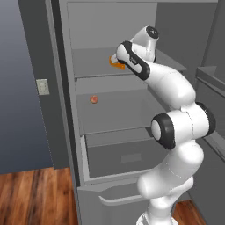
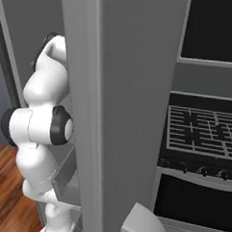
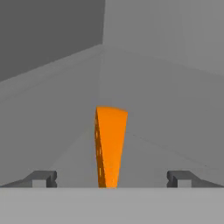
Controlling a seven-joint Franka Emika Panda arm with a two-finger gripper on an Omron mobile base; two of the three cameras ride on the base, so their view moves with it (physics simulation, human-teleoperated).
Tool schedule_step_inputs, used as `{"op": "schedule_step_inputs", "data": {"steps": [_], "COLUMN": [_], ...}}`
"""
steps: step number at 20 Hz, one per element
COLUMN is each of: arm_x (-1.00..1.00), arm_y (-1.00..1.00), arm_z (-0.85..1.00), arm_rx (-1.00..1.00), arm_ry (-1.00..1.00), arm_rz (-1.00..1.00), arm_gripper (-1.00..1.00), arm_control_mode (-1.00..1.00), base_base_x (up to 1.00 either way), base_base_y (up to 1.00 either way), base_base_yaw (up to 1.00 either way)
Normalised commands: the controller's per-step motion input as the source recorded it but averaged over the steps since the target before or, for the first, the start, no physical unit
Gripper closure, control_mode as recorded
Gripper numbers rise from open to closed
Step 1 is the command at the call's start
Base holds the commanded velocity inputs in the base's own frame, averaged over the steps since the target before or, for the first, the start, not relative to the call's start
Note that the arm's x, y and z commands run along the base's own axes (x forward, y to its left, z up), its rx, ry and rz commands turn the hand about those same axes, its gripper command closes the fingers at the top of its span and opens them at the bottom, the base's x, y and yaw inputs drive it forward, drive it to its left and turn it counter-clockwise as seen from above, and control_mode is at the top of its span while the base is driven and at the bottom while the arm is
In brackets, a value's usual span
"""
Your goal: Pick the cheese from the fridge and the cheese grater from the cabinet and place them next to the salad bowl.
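The cheese [image 3: 110, 144], an orange wedge with darker holes on its left face, lies on the upper shelf of the open fridge [image 1: 114, 118]. In the hand view it sits between my two fingertips [image 3: 43, 178], which stand wide apart without touching it. My gripper [image 3: 112, 180] is open. From the left base view only an orange sliver of the cheese [image 1: 115, 64] shows, behind my hand at the upper shelf. The cheese grater, the cabinet and the salad bowl are out of view.
A small reddish-pink ball [image 1: 94, 99] rests on the fridge's middle shelf, above a wide grey drawer [image 1: 125, 156]. The fridge's open door [image 2: 132, 114] blocks much of the right base view. A black stove with grates [image 2: 204, 132] stands to the right.
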Motion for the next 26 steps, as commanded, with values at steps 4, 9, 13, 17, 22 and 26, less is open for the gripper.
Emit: {"op": "schedule_step_inputs", "data": {"steps": [4, 9, 13, 17, 22, 26], "arm_x": [0.48, 0.38, 0.07, 0.00, -0.01, -0.18], "arm_y": [0.03, 0.04, 0.24, 0.40, 0.30, 0.03], "arm_z": [-0.07, -0.07, -0.19, -0.29, -0.34, -0.08], "arm_rx": [-0.02, 0.00, 0.00, 0.00, 0.00, 0.00], "arm_ry": [0.06, 0.07, 0.06, 0.06, 0.07, 0.03], "arm_rz": [0.00, 0.00, 0.00, 0.00, 0.03, 0.10], "arm_gripper": [-1.00, -1.00, 1.00, 1.00, 1.00, 1.00], "arm_control_mode": [-1.00, -1.00, -1.00, -1.00, -1.00, -1.00], "base_base_x": [0.00, 0.00, 0.00, 0.00, 0.00, 0.00], "base_base_y": [0.00, 0.00, 0.00, 0.00, 0.00, 0.00], "base_base_yaw": [0.00, 0.00, 0.00, 0.00, 0.00, 0.00]}}
